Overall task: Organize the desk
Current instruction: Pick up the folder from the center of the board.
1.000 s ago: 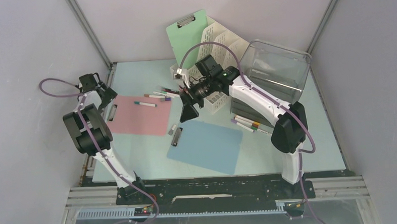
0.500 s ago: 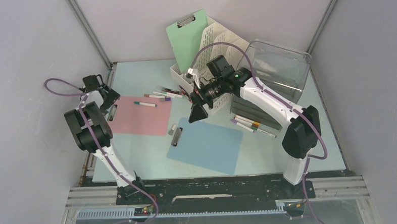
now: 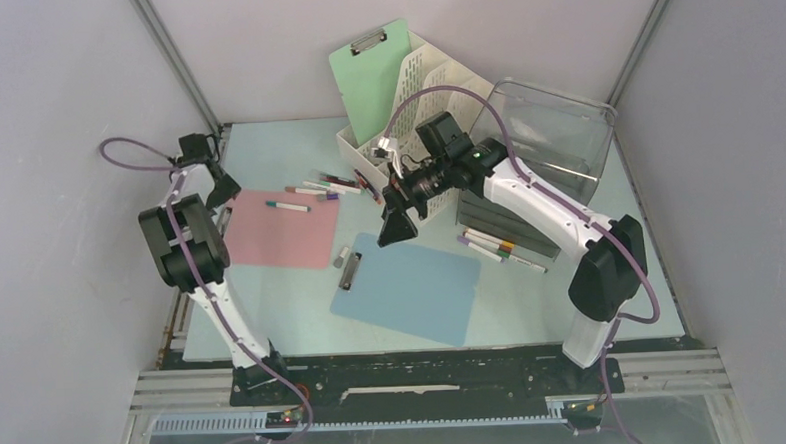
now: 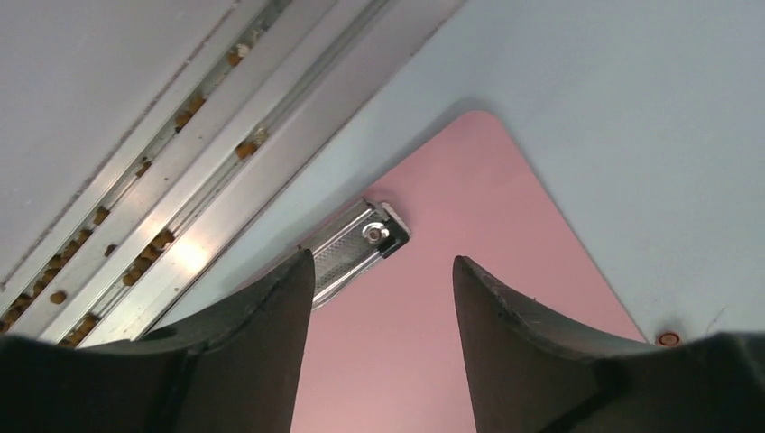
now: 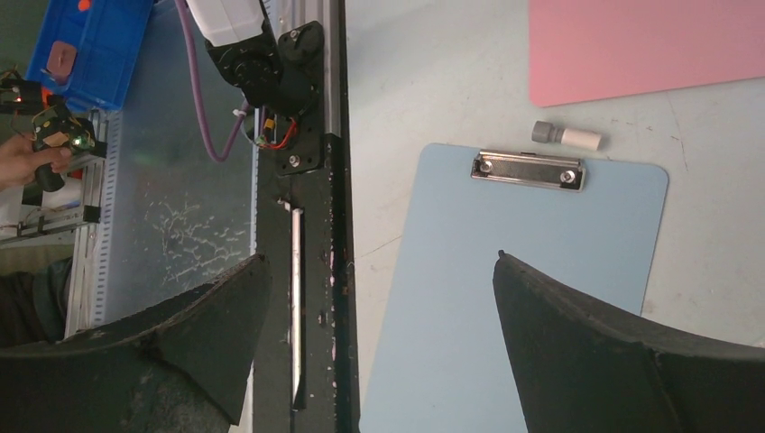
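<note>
Rightward has drifted the right end effector (image 3: 399, 225), jaws spread and empty, over the blue clipboard (image 3: 412, 291); the left end effector (image 3: 219, 190), likewise released, hangs above the pink clipboard (image 3: 279, 232); the counter (image 3: 286, 152) beneath both lies cluttered with pens (image 3: 332, 185); tidying seems barely begun.

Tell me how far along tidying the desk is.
Done: the green clipboard stands in the white organizer. In hand: nothing; the left tool is open over the pink clipboard, the right tool open above the blue clipboard. Left: both clipboards and loose markers on the desk.
</note>
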Motion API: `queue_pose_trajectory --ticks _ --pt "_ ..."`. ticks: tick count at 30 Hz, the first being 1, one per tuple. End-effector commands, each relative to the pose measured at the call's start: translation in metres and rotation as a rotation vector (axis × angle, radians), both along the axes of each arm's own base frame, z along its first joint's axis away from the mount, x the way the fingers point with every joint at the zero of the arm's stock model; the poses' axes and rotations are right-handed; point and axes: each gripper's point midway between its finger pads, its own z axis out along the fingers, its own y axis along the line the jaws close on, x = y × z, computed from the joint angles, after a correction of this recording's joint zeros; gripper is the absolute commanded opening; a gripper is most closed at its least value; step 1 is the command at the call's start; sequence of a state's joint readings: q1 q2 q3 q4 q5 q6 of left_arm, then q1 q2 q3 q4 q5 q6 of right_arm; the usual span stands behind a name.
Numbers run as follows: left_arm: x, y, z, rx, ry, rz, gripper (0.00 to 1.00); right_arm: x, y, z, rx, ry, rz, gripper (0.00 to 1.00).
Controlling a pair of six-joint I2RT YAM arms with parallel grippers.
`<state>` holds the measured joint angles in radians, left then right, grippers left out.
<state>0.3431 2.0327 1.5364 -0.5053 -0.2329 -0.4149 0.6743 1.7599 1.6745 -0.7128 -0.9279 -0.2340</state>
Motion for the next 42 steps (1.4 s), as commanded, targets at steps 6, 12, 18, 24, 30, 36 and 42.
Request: queue_pose_trajectory --ticks 6,12,18,24,30,36,42 --pt "-0.006 -0.006 -0.012 -0.067 0.123 -0.029 0.68 -0.008 -0.006 0.031 0.081 -0.081 0.029 1.0" --pt "-0.006 -0.011 -0.014 -0.124 0.128 -0.089 0.63 -0.01 -0.009 0.035 0.092 -0.08 0.032 1.0" --pt "-0.007 -0.014 -0.017 -0.182 0.162 -0.16 0.62 -0.012 -0.011 0.04 0.105 -0.091 0.035 1.0" --pt "-0.006 -0.012 -0.018 -0.21 0.149 -0.149 0.58 -0.013 -0.016 0.046 0.118 -0.107 0.03 1.0" --pt "-0.001 -0.013 -0.018 -0.195 0.151 -0.196 0.35 -0.016 -0.017 0.034 0.119 -0.096 0.03 1.0" --pt "0.001 -0.016 -0.015 -0.135 0.166 -0.232 0.39 -0.015 -0.01 0.018 0.104 -0.041 0.036 1.0" --pt "0.009 -0.019 0.012 -0.087 0.074 -0.303 0.51 -0.015 -0.005 0.008 0.087 -0.032 0.046 1.0"
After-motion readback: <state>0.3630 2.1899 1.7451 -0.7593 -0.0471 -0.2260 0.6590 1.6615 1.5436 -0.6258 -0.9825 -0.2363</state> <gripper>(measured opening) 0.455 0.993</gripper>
